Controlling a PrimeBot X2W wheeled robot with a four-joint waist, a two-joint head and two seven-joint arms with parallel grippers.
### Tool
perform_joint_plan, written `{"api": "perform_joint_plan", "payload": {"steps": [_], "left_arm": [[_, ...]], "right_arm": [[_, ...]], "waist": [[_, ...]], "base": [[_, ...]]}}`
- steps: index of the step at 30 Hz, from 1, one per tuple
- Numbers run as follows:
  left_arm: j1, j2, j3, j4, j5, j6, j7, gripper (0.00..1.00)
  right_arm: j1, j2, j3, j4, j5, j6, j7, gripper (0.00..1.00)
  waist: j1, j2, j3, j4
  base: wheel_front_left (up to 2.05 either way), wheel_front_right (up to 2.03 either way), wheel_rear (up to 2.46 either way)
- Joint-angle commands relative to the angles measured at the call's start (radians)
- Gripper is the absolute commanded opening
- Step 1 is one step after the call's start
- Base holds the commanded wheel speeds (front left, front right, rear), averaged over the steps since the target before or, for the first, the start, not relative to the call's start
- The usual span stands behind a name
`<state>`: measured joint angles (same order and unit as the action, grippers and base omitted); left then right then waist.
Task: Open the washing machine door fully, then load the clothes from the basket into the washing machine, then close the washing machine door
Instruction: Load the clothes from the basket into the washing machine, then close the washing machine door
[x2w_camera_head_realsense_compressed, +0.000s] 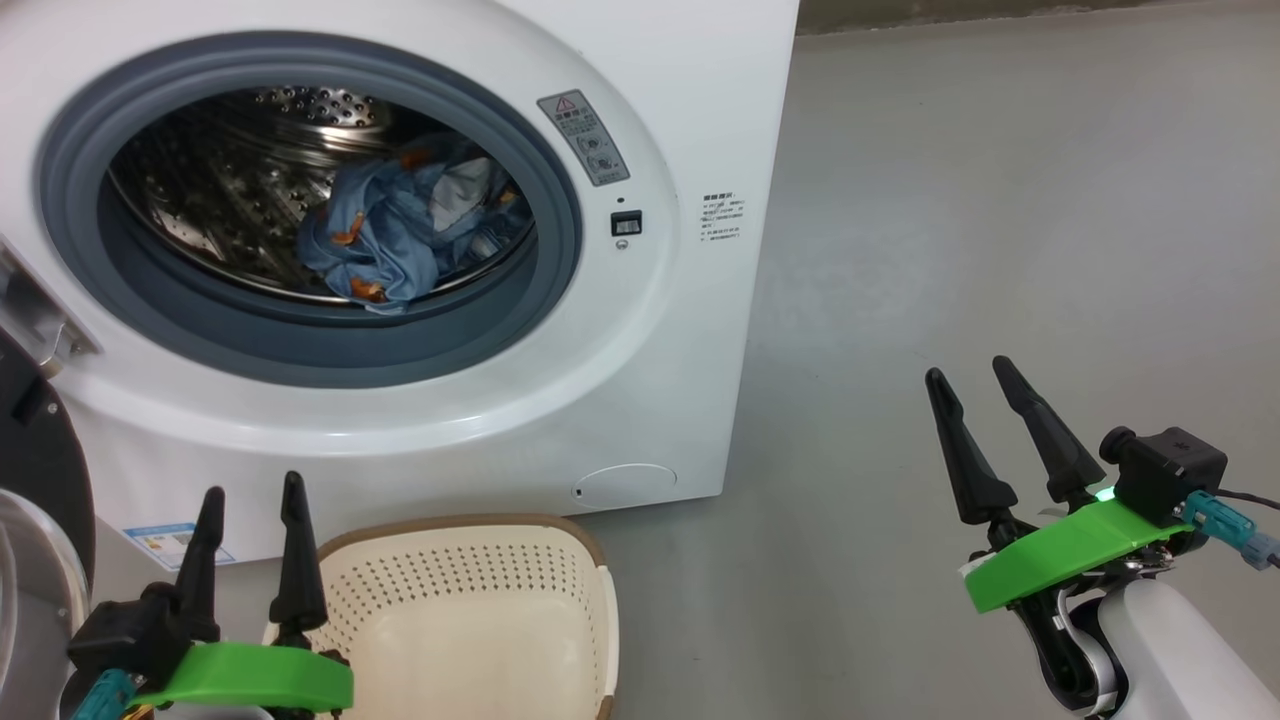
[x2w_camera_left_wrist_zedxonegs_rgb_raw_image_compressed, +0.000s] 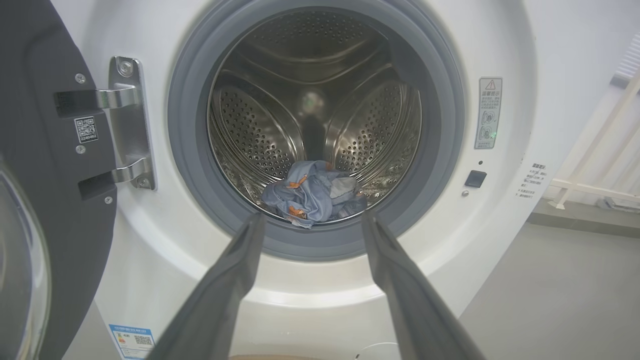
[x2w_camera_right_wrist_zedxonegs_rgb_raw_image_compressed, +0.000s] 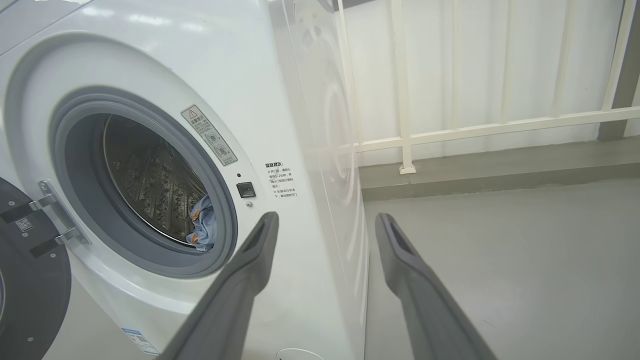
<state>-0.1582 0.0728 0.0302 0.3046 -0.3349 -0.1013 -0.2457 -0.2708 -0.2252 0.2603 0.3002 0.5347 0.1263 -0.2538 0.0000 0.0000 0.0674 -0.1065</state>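
Observation:
The white washing machine stands open, its door swung out to the left, dark inner face showing. Light blue printed clothes lie bunched in the steel drum, low at the front, and peek past the rubber ring. The cream basket sits on the floor below the opening, with nothing in the part that shows. My left gripper is open beside the basket's left rim, holding nothing. My right gripper is open over bare floor, right of the machine.
Grey floor stretches to the right of the machine. A white railing runs along the wall behind. The door hinge is on the opening's left side, and the latch slot on its right.

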Motion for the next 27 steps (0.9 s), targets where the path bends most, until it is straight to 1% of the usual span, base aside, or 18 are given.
{"api": "perform_joint_plan", "payload": {"steps": [1,27], "left_arm": [[-0.009,0.020,0.023,-0.023,0.002,0.008,-0.002,1.00],[-0.007,0.021,0.017,-0.014,-0.015,0.017,-0.011,1.00]], "right_arm": [[0.007,-0.015,0.021,-0.019,-0.010,0.004,-0.008,1.00],[0.007,-0.018,0.030,-0.015,-0.008,0.004,-0.008,1.00]], "waist": [[0.0000,0.0000,-0.001,-0.001],[0.0000,0.0000,-0.006,-0.006]], "base": [[0.00,0.00,0.00],[0.00,0.00,0.00]]}}
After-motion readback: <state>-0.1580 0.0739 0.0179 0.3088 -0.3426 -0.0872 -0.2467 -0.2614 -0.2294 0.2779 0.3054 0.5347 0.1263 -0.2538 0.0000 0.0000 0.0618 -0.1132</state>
